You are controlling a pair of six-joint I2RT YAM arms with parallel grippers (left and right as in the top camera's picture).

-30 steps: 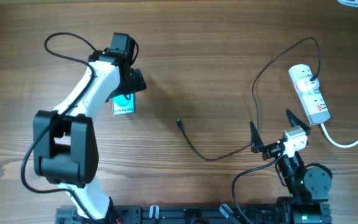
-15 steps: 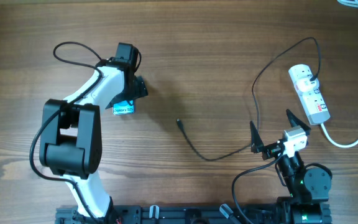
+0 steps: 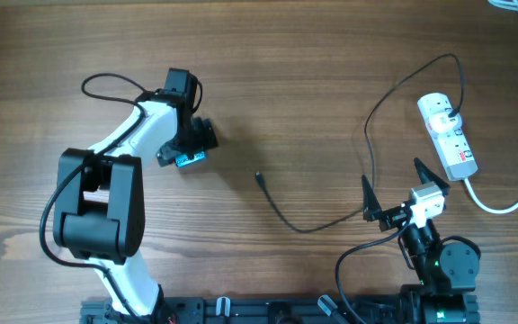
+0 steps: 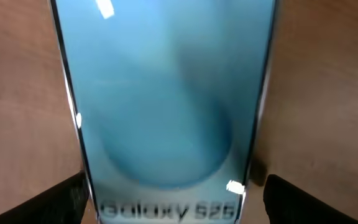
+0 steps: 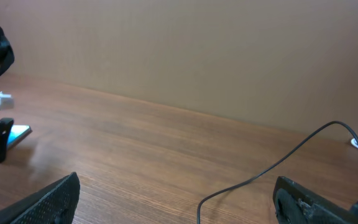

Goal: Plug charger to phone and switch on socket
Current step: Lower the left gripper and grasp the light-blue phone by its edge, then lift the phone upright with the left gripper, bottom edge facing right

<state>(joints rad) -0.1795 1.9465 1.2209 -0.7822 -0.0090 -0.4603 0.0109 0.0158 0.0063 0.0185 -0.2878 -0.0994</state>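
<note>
1. over on the left half of the tabletop, my left arm is bent down over the phone, which lies flat on the wood, turned a little askew in the overhead view.
2. the left pincer has one finger along each long edge of the phone, at the end with the white text band. i cannot tell whether they press on it or only straddle it.
3. the charger lies loose. its plug tip rests on bare wood near the middle, well apart from the phone. the thin black cable curls off to the right, then loops up to the socket.
4. the socket lies flat at the far right, and a thick white cord leaves the end nearer the arms.
5. my right pincer is spread wide, gripping nothing. in its wrist view the charger cable crosses low between the fingers.
</note>
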